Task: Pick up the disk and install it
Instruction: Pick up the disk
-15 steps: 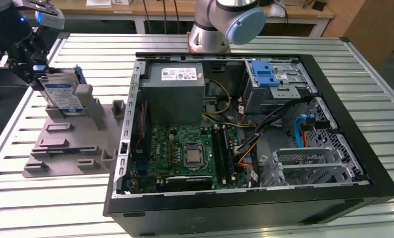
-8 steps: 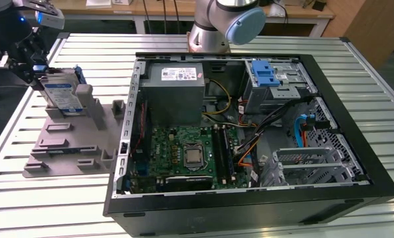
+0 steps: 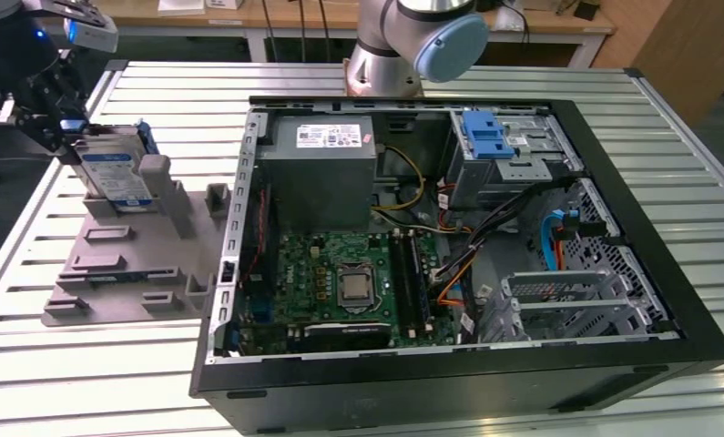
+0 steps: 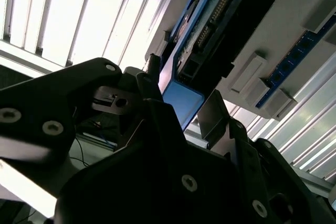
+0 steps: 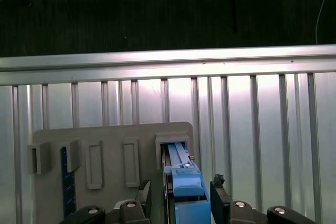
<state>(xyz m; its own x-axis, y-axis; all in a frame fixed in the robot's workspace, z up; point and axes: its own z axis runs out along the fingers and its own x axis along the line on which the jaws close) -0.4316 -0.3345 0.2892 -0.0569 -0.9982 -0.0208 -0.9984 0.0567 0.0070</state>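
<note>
One claw (image 5: 184,184) straddled the one disk (image 5: 187,211), whose blue carrier end lay right inside it in both wrist views. Whether the claw was clenched on the disk or slack could not be told. The disk stood upright in a slot of the single grey holder tray (image 5: 113,135), directly beneath the claw. Near it, another slot held one thin blue board (image 5: 65,182). The tray lay on a slatted metal table (image 5: 252,129). The exterior view took in more: one open computer case (image 3: 459,391) well apart from the claw, one grey power supply (image 3: 322,173) inside it, the arm's base (image 3: 392,45) beyond, and a wooden desk (image 3: 556,23) farthest off.
</note>
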